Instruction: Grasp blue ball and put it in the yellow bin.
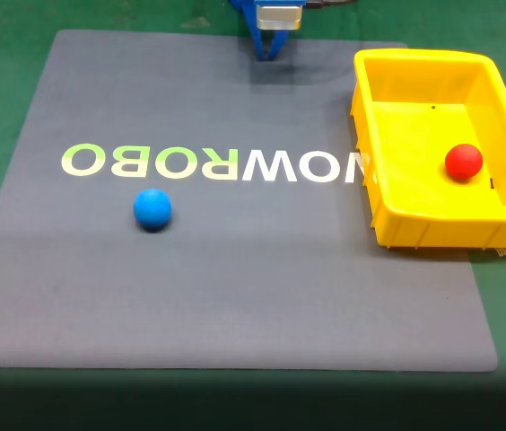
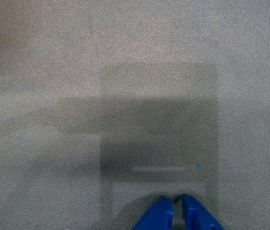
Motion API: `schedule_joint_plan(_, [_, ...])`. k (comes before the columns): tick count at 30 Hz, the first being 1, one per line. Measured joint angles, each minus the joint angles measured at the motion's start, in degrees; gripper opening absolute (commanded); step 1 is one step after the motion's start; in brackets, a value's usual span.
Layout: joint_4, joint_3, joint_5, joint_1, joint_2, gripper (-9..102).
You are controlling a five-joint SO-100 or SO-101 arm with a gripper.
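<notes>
Blue ball [image 1: 152,208] on mat [image 1: 235,305] | yellow bin [image 1: 414,224]: red ball [image 1: 463,162]

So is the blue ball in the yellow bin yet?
No, the blue ball sits on the grey mat; the yellow bin holds a red ball.

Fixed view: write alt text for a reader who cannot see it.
A blue ball lies alone on a grey mat, left of a yellow bin that holds a red ball. The blue gripper hangs at the mat's far edge, away from both balls.
</notes>
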Motion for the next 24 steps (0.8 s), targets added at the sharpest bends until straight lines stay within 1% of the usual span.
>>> schedule_joint_plan(12, [0.62, 0.0, -0.88, 0.0, 0.0, 0])
schedule_joint_plan(16, [0.62, 0.0, -0.88, 0.0, 0.0, 2])
schedule_joint_plan(17, [0.62, 0.0, -1.23, 0.0, 0.0, 5])
schedule_joint_plan(18, [0.62, 0.0, -1.58, 0.0, 0.0, 10])
schedule_joint_plan(20, [0.26, 0.0, -2.2, 0.09, 0.0, 26])
schedule_joint_plan(21, [0.0, 0.0, -2.81, 0.35, 0.0, 29])
schedule_joint_plan(24, [-1.32, -0.26, -5.45, 2.02, 0.0, 33])
